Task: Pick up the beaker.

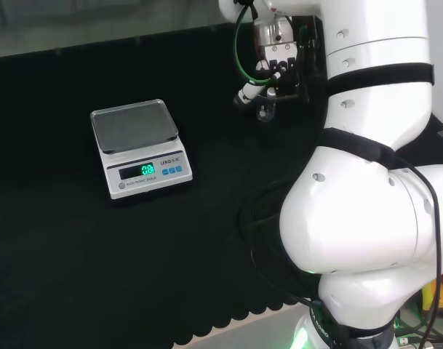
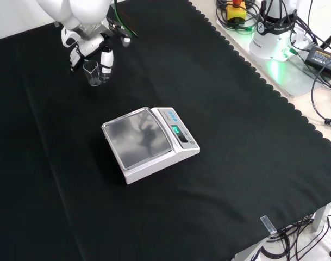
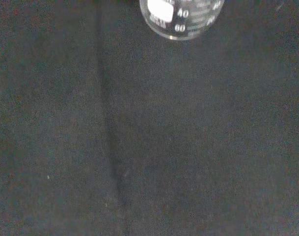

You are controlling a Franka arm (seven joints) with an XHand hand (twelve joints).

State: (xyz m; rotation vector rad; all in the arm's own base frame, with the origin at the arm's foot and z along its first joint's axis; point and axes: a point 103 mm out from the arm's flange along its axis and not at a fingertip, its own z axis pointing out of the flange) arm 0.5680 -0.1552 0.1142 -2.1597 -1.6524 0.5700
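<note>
Hand (image 2: 91,44) low over the cloth (image 2: 236,136), spread rather than clenched: fingers (image 2: 106,61) pointing down, fairly straight, on either side of the beaker (image 2: 91,73). Not curled round the glass as far as the front view tells; whether touching it, impossible to say. In the head view, hand (image 1: 276,64) at about 12 o'clock of the beaker (image 1: 265,110), close above it.

Beaker upright on the cloth, looking empty, at about 11 o'clock of the scale (image 2: 149,144) in the front view and well apart from it; at about 2 o'clock of the scale (image 1: 137,145) in the head view.

Step in hand, by judgement: end of the approach, just short of the grasp. Next: close fingers and thumb round the wall evenly, without tipping the glass, then lift straight up.

Writing: printed graduation marks and a white label patch on the beaker (image 3: 181,19) in the wrist view; a lit green display and small print on the scale's front. Nothing read off here.
</note>
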